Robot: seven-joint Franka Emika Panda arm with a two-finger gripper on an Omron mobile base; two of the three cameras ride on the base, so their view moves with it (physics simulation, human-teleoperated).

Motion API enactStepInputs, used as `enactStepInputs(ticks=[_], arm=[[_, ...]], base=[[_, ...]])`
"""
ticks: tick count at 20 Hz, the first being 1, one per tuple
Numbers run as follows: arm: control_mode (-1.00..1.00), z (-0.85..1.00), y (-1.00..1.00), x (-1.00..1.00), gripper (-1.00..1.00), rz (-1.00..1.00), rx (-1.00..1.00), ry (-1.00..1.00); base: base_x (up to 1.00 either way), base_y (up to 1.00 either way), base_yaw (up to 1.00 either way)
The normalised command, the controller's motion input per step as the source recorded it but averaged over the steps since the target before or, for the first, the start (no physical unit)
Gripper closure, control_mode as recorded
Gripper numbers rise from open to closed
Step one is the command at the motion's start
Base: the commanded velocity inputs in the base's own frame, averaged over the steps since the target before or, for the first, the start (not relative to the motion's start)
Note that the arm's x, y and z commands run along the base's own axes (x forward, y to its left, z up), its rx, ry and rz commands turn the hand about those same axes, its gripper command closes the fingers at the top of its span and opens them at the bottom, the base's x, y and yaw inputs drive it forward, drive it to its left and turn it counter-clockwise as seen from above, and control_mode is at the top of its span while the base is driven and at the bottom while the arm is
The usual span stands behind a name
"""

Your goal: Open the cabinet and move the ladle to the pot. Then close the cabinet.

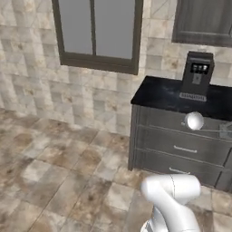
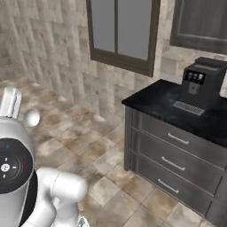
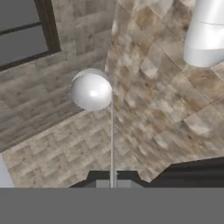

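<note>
My gripper is shut on the thin straight handle of the ladle, whose round shiny bowl sticks out ahead of the fingertips. In the left base view the ladle hangs in the air in front of the drawer unit, with the gripper at the frame's right edge. In the right base view the ladle's bowl floats over the floor at the left, beside the gripper. The lower part of the dark cabinet shows at the upper right. The pot is out of view.
A black coffee machine stands on a black counter over grey drawers with short handles. A framed window is in the tiled wall. Open tiled floor lies to the left.
</note>
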Motion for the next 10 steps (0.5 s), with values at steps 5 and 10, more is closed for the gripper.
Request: enactStepInputs(ticks=[5,10], arm=[[1.0,0.0,0.0,0.0,1.0,0.0,0.0,0.0],[1.0,0.0,0.0,0.0,1.0,0.0,0.0,0.0]], base=[[0.29,0.0,0.72],[0.33,0.0,0.68]])
